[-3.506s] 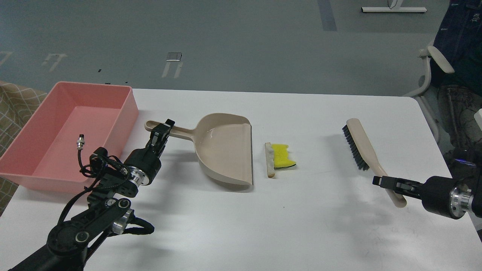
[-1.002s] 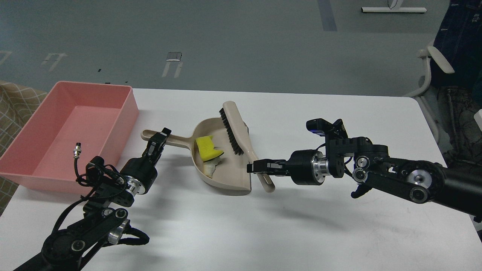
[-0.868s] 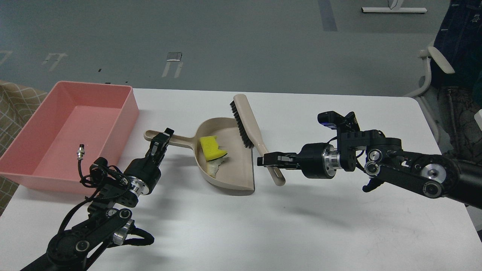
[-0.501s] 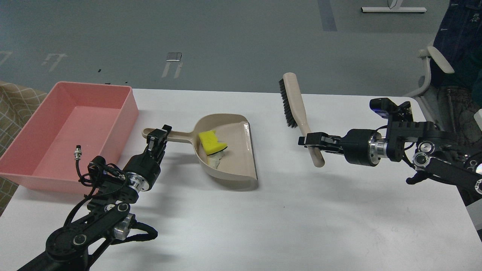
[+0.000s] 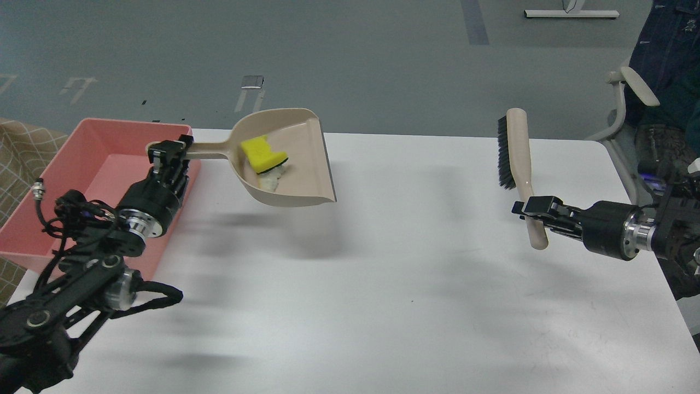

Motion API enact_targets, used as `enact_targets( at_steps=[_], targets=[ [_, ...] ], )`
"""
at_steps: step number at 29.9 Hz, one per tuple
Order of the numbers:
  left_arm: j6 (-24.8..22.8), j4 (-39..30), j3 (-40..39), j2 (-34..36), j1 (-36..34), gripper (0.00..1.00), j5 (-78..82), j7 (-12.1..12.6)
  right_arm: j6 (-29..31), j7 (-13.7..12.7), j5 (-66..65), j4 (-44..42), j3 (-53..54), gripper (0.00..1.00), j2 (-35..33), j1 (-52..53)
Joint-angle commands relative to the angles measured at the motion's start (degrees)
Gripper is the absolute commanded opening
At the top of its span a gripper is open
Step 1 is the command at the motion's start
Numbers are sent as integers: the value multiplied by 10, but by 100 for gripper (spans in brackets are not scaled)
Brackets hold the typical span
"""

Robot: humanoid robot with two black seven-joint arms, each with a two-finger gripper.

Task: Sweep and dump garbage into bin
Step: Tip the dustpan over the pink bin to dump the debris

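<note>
My left gripper (image 5: 168,155) is shut on the handle of the beige dustpan (image 5: 298,169) and holds it lifted above the table, next to the pink bin (image 5: 60,180) at the far left. In the pan lie the yellow sponge (image 5: 262,154) and, under it, the whitish bread-like slice (image 5: 272,180). My right gripper (image 5: 529,210) is shut on the handle of the beige black-bristled brush (image 5: 514,150), held upright above the table's right side.
The white table (image 5: 394,273) spreads between both arms. A chair (image 5: 629,104) and a seated person stand past the table's right edge. A checked cloth (image 5: 13,148) lies left of the bin.
My left gripper has lifted the dustpan with the garbage off the table, up and left toward the bin. My right gripper has carried the brush further right, away from the pan.
</note>
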Motion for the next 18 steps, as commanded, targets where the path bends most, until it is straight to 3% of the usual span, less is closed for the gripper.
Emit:
enact_targets(
  at_steps=[1,7,12,15,18],
  targets=[
    [-11,-21,-41,62,5,0,-45,5,0,0,-1,1,9,0,1,-16],
    [-81,-9,-135,180,33,0,-144,7,0,0,-2,1,10,0,4,-27],
    [-129,38,-197,250,105,0,-172,-6,1,0,-2,3,11,0,4,-29],
    [-155,75,-215,268,145,0,-163,-32,1,0,-2,5,11,0,4,-29],
    [-167,120,-215,302,189,0,-139,-85,1,0,-2,5,11,0,5,-31]
  ],
)
